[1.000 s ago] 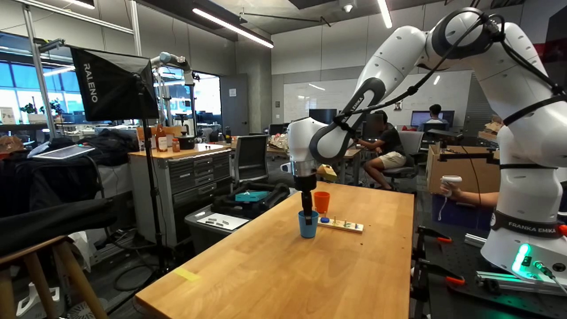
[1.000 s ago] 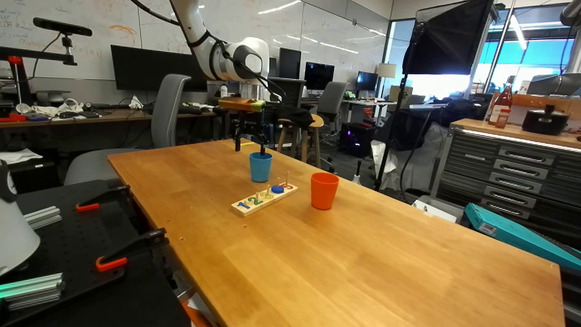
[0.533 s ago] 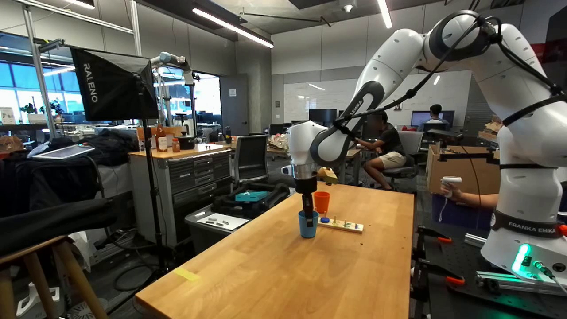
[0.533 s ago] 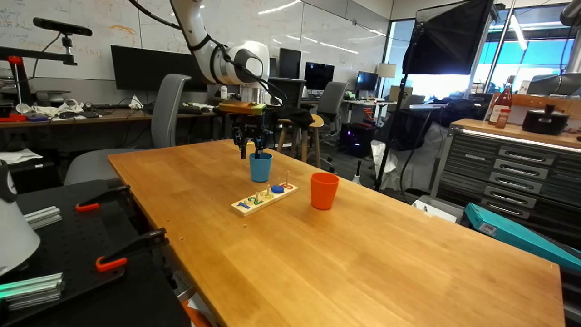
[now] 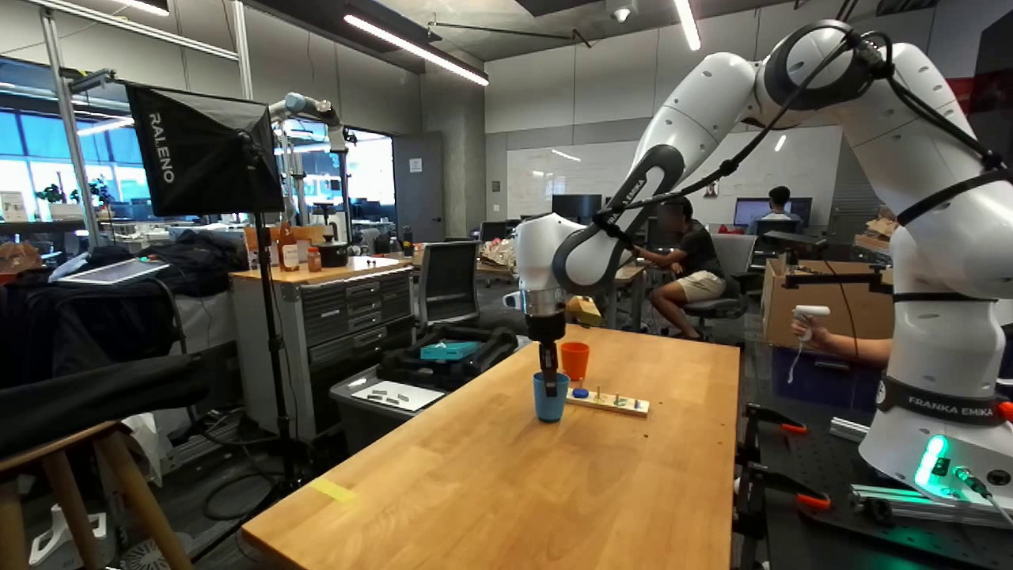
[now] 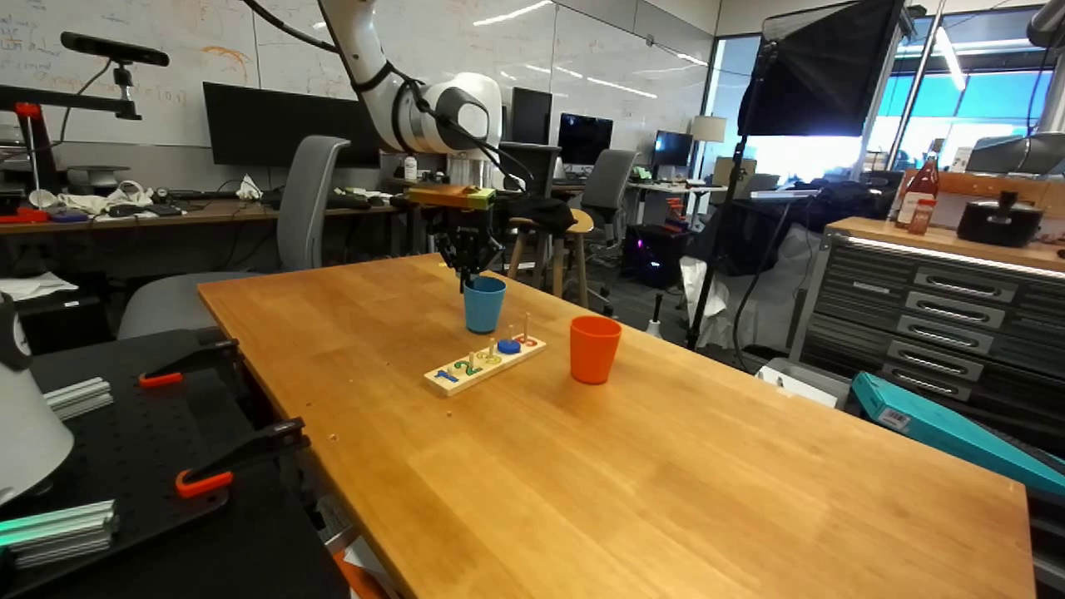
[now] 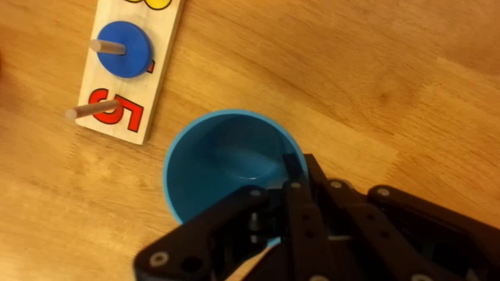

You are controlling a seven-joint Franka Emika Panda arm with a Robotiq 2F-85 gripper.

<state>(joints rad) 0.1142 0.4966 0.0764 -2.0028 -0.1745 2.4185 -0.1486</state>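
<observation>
1. The table [image 6: 724,466] is warm brown wood, joined in planks, with visible grain and a few small dark spots.
2. Beside the blue cup [image 6: 483,308] lies a flat, narrow board [image 6: 480,368] of pale wood, painted with bright numbers. Thin round pegs [image 7: 93,108] rise from it, and a smooth blue disc [image 7: 134,59] sits around one of them, next to the red 5.
3. An orange cup [image 6: 593,353], round and narrowing to its base, stands upright near that same end of the board.
4. The gripper [image 7: 304,167] is dark and jointed, with round bolt heads. Its jaws are drawn together on the blue cup's rim, one fingertip inside and one outside, the thin wall pinched between them.
5. A narrow strip of wood separates the blue cup from the board. In an exterior view, tabletop stretches from the cup's other side toward yellow tape [image 5: 336,489] by the long edge.
6. The blue cup looks like smooth plastic, roughly upright, with a wide round mouth and a paler, shiny patch at the bottom. Its base touches the wood.
</observation>
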